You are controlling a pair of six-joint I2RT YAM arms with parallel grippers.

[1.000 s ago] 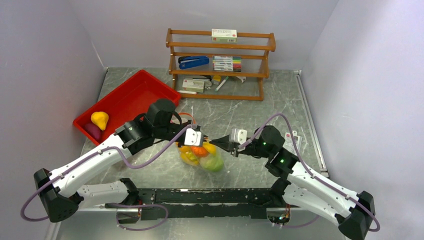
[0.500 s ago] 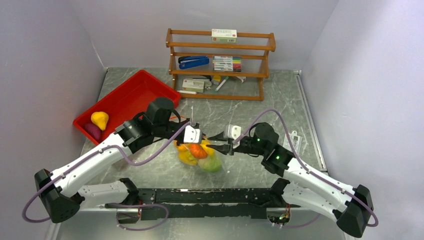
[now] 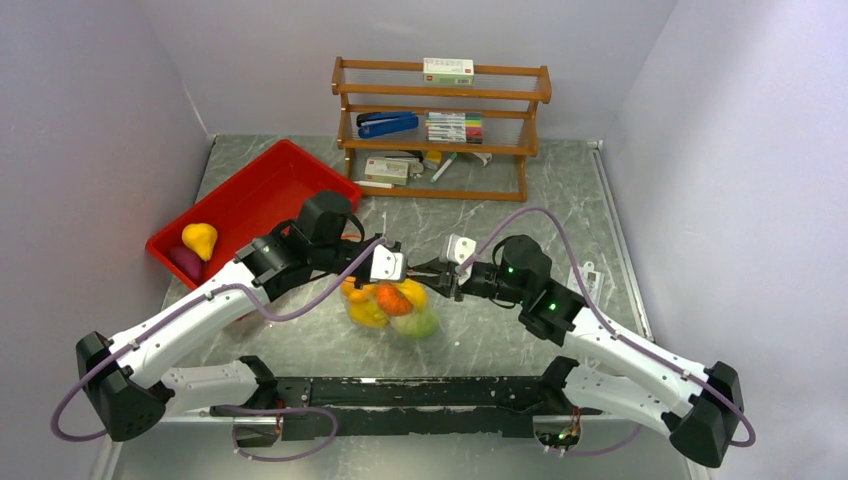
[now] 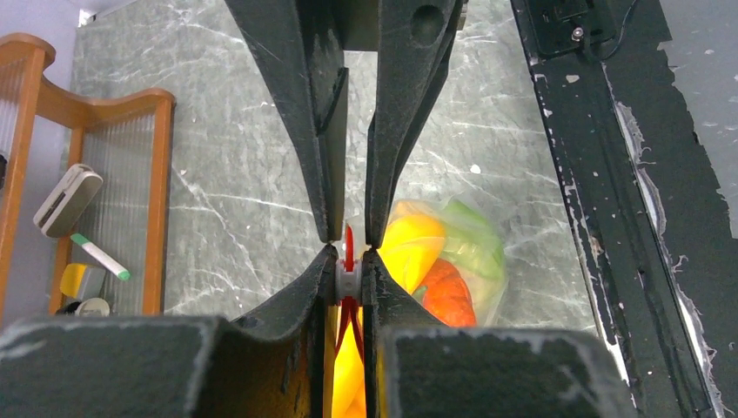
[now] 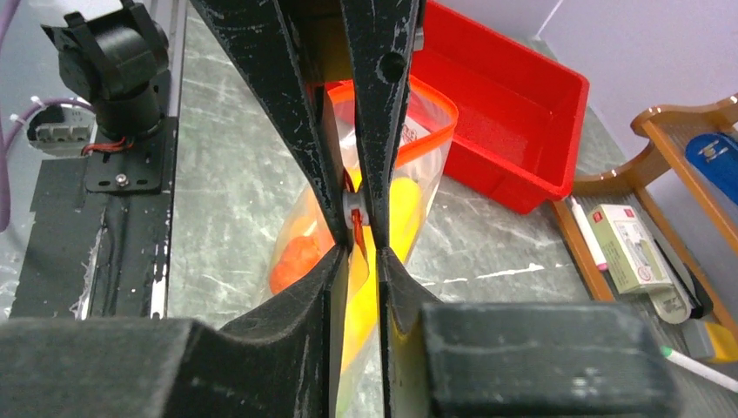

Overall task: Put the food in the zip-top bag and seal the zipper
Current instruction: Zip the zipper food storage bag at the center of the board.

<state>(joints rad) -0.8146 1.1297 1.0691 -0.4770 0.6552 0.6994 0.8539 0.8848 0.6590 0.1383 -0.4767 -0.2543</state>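
Zip-top bag hangs at the middle of the table, bulging with food in orange, yellow and green. Its red-orange zipper is stretched between the two arms. The left gripper is clenched on one end of the strip and the right gripper is pinched onto it from the other side, their tips nearly meeting. The black rail along the near edge lies close below the bag. Bare marble spreads to the right and back toward the wooden rack. The red tray, holding a yellow pear, sits beside the left arm's elbow.
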